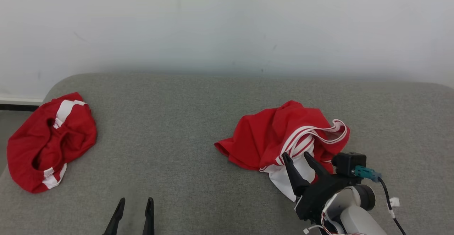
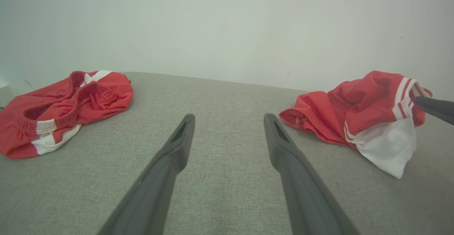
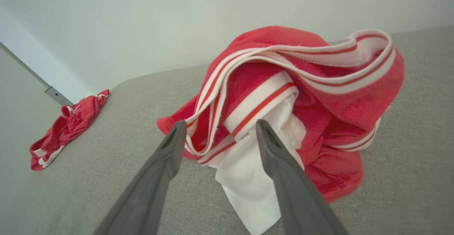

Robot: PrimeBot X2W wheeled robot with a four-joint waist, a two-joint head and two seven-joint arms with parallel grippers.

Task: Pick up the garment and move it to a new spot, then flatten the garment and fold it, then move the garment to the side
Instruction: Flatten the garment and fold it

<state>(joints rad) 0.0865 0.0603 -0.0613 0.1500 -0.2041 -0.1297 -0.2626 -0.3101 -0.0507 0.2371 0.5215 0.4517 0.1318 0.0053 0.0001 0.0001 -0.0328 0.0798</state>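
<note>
Head view: the crumpled red-and-white garment (image 1: 276,132) lies right of centre on the grey surface (image 1: 170,128). The right pincer (image 1: 296,154) is spread at its white edge, and the left pincer (image 1: 136,200) is spread well apart from it. Left wrist view: a second red garment (image 2: 64,103) lies far left. Right wrist view: the spread fingers (image 3: 166,149) frame the striped trim.

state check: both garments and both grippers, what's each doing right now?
red garment with striped trim: crumpled in a heap, not flattened or folded, on the grey surface.
red shorts: bunched up, waistband gaping, near the surface's left edge.
left gripper: open, empty.
right gripper: open, fingers at the garment's white panel, not closed on it.
</note>
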